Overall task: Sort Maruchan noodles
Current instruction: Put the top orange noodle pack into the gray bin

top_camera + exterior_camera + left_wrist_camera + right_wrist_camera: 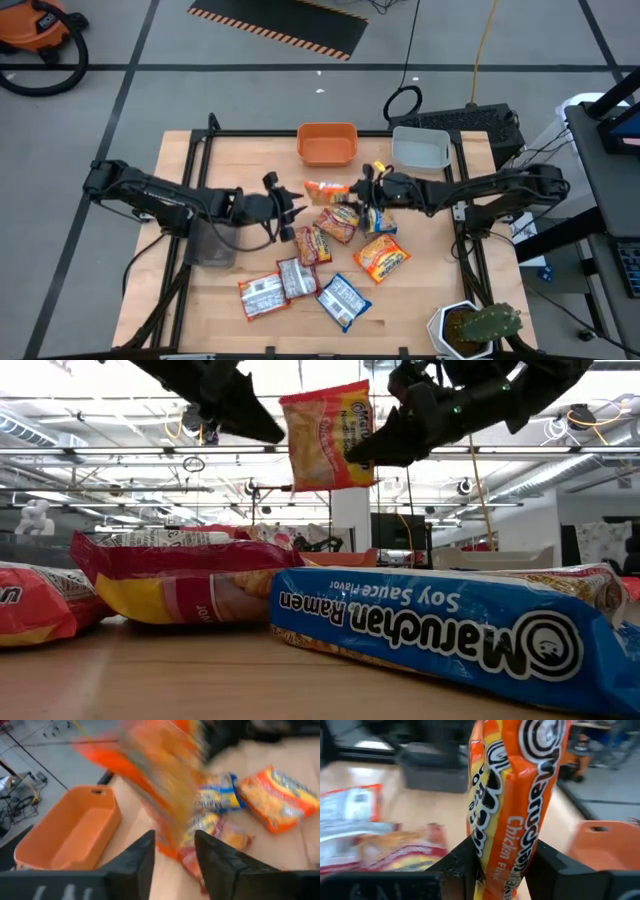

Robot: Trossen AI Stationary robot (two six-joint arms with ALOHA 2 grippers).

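- Your orange noodle packet (327,435) hangs in the air near the top centre of the low view, well above the desk (420,290); in the high view it shows at centre, just below the orange bin (327,143).
- The right end effector (502,862) has its fingers pressed on both sides of that packet's lower edge, so you can see it is holding the packet; the wrapper reads "Chicken Flavor" in the right wrist view.
- The left end effector (300,208) sits just left of the packet in the high view. Its fingers stand narrowly apart in the left wrist view, with the blurred orange packet beyond the gap; you cannot tell there whether they touch it.
- The other noodle packets lie on the desk below centre in the high view: a red-yellow one (337,224), a dark red one, a blue-yellow one, an orange one (382,258), two silver-red ones (275,287) and a blue-white one (343,300).
- In the low view the blue packet (450,630) fills the lower right, marked "Soy Sauce Flavor", with a red-yellow packet (180,580) behind it to the left.
- A grey bin (420,147) stands at upper right of the desk beside the orange bin, and a clear bin (210,243) lies at the left under the left arm.
- A potted cactus (480,327) stands at the lower right corner.
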